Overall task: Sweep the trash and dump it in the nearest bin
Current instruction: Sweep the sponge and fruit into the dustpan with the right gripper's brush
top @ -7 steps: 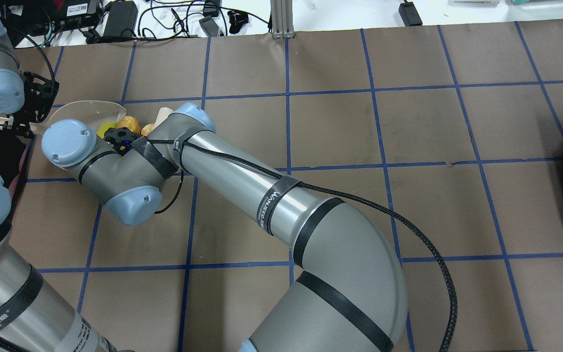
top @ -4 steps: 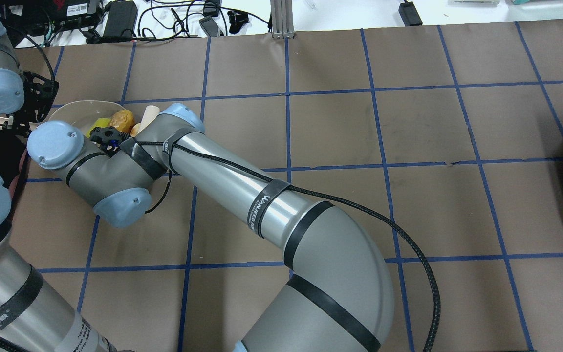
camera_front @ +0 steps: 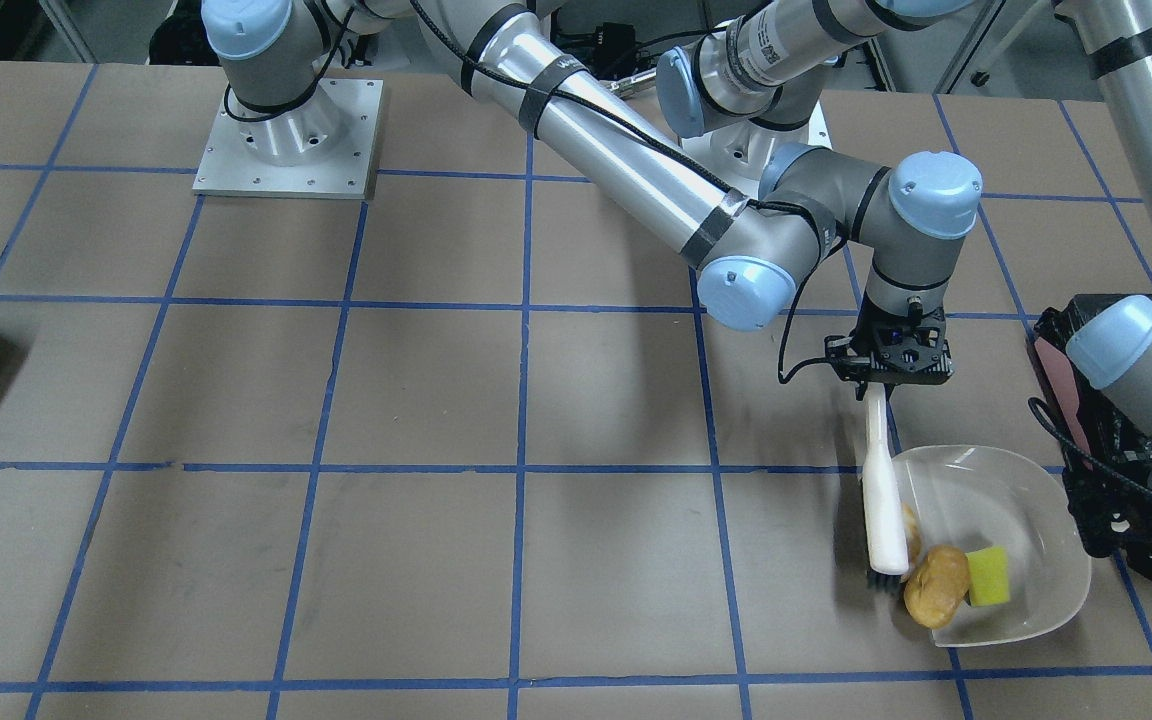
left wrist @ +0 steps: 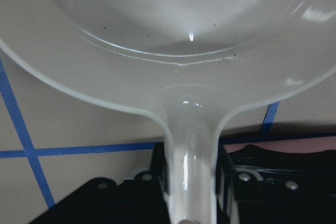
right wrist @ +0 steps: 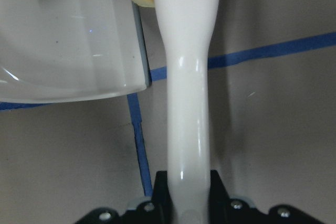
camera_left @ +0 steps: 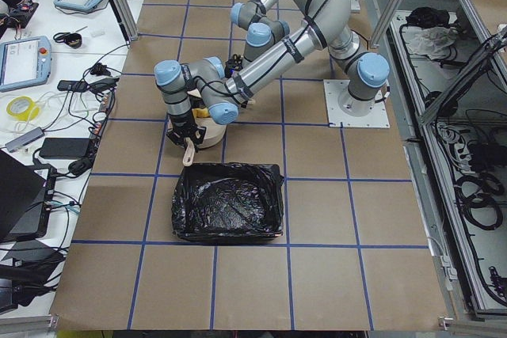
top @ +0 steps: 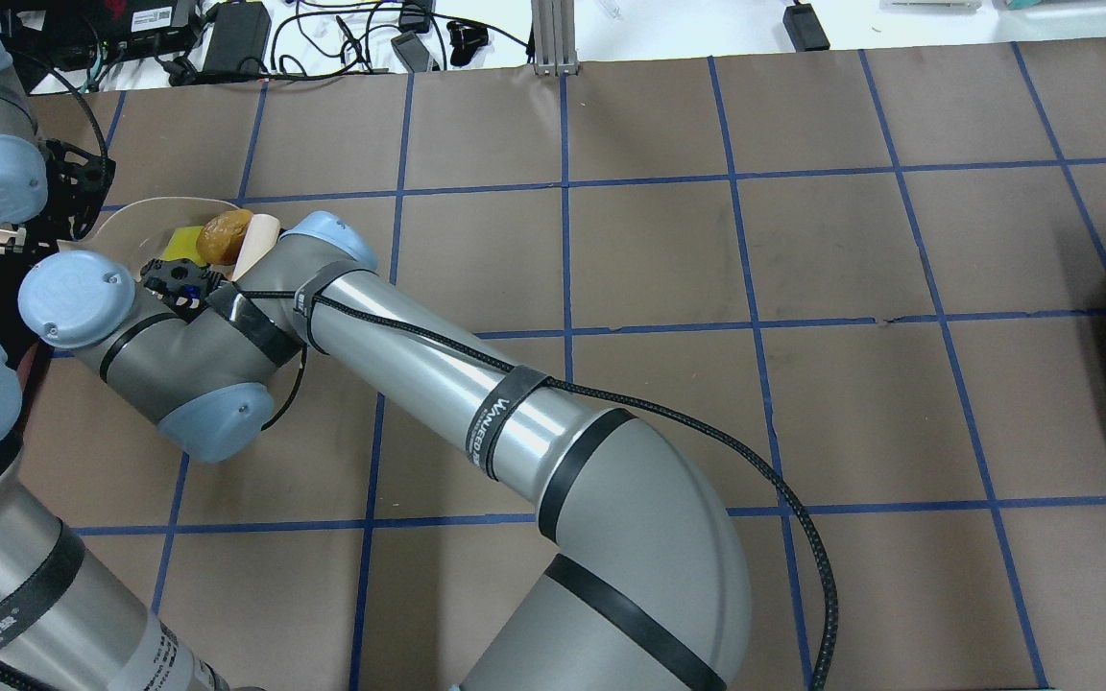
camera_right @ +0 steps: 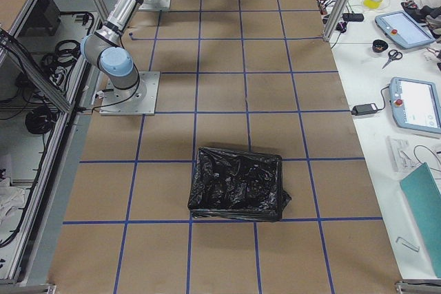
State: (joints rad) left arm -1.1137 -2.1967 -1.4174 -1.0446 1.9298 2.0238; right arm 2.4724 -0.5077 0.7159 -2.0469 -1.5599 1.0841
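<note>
My right gripper (camera_front: 891,375) is shut on a white brush (camera_front: 881,490), whose bristles rest at the lip of the white dustpan (camera_front: 976,490). The golden-brown potato lump (camera_front: 936,587) and the yellow sponge wedge (camera_front: 988,577) lie just inside the lip. The tan croissant piece (camera_front: 912,530) is pressed against the brush, partly hidden. My left gripper (left wrist: 191,182) is shut on the dustpan handle (left wrist: 189,145). The pink-sided bin (camera_front: 1048,372) with its black bag (camera_left: 228,213) stands right behind the dustpan, largely hidden by my left arm.
My right arm (top: 438,384) reaches across the table to its left end. A second black-lined bin (camera_right: 238,184) stands at the far right end. Cables and power bricks (top: 236,38) lie beyond the table's far edge.
My right arm has swept the brush to the left. The potato lump and the sponge have slid further into the dustpan. The dustpan and left gripper have stayed put.
</note>
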